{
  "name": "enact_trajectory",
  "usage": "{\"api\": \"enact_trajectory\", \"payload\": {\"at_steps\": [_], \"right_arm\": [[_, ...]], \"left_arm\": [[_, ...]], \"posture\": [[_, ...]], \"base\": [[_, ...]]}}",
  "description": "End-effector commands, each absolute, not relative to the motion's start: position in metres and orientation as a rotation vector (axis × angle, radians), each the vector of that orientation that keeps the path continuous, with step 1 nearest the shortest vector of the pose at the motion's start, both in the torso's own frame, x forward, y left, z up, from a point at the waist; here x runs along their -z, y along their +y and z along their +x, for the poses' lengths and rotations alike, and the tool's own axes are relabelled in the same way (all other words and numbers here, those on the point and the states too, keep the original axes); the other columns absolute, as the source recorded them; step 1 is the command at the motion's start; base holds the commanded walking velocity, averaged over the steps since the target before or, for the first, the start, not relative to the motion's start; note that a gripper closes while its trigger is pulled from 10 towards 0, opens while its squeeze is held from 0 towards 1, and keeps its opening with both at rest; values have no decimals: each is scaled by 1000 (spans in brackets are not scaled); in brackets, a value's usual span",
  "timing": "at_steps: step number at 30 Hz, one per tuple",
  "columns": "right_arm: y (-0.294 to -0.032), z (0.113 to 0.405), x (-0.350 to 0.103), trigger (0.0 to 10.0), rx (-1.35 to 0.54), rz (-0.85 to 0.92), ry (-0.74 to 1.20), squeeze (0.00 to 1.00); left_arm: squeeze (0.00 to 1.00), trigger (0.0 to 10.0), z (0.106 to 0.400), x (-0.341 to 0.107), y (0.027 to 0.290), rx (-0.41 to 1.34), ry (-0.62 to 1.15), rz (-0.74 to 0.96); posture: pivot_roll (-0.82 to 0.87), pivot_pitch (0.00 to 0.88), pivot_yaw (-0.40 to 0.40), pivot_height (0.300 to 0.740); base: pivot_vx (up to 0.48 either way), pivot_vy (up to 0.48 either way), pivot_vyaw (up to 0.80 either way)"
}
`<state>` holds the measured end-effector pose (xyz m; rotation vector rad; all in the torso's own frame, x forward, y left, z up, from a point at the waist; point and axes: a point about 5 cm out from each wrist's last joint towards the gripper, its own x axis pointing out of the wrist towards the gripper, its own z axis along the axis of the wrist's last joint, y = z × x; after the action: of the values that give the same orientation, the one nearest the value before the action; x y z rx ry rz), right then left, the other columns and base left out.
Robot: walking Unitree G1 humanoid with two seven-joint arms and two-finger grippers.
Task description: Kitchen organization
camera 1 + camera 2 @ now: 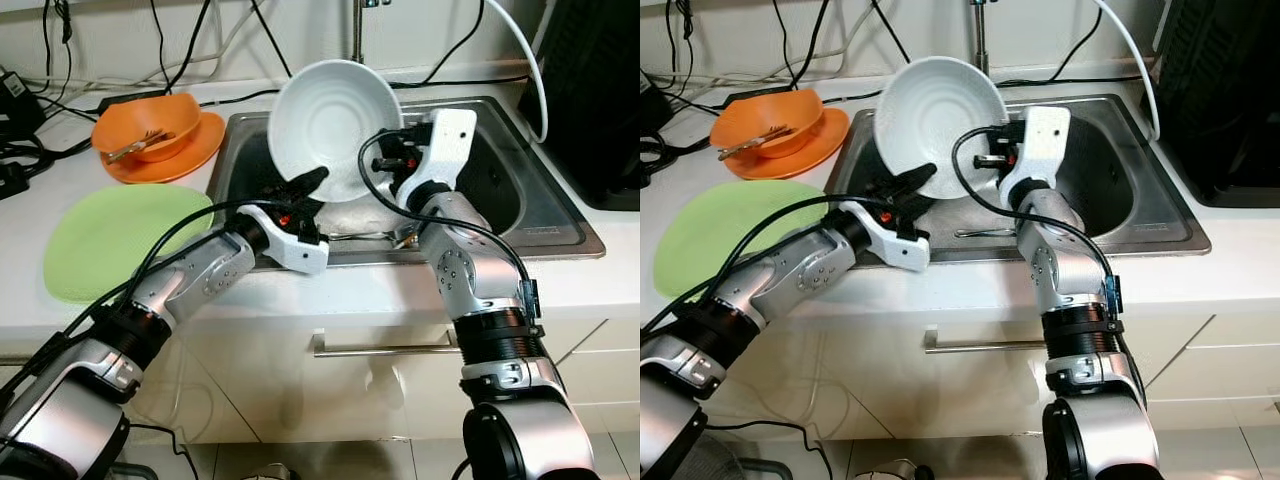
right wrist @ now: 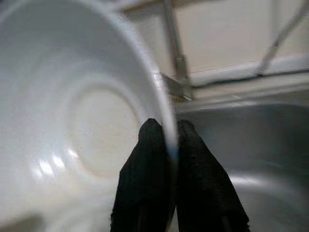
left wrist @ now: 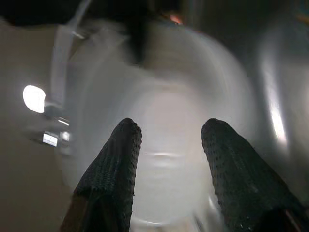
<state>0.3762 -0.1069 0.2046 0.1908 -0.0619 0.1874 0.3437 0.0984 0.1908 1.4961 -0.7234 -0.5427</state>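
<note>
Over sink (image 1: pixel 560 215), white bowl (image 1: pixel 335 125) rim pinched btwn right gripper (image 2: pixel 167 145) fingers

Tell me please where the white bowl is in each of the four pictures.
Left eye view: white bowl upper centre, over the sink.
Right eye view: upper centre, slightly further left.
Left wrist view: blurred, beyond the open left pincer.
Right wrist view: left half, rim pinched by the right pincer.
Shared landmark: the sink.

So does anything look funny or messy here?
The white bowl is tipped on its side above the sink, pinched at the rim by the right gripper, with the left gripper open below it. Cables trail across the counter. Nothing looks spilled or broken.
</note>
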Motion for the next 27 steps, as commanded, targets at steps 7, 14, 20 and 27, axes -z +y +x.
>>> {"api": "enact_trajectory", "payload": {"at_steps": [7, 14, 20, 27], "right_arm": [[-113, 383, -209, 0, -63, 230, -80, 0], [-122, 391, -213, 0, 8, 158, -109, 0], [-126, 395, -211, 10000, 43, 88, -106, 0], [-126, 400, -201, 10000, 21, -119, -100, 0]], "left_arm": [[0, 10000, 340, -203, 100, 522, -777, 1445], [0, 10000, 345, -207, 105, 451, -634, 1154], [0, 10000, 348, -201, 112, 431, -472, 898], [0, 10000, 343, -189, 113, 481, -265, 587]], "posture": [[148, 25, 110, 740], [150, 25, 110, 740], [152, 26, 108, 740], [160, 32, 108, 740]], "base": [[0, 0, 0], [0, 0, 0], [0, 0, 0], [0, 0, 0]]}}
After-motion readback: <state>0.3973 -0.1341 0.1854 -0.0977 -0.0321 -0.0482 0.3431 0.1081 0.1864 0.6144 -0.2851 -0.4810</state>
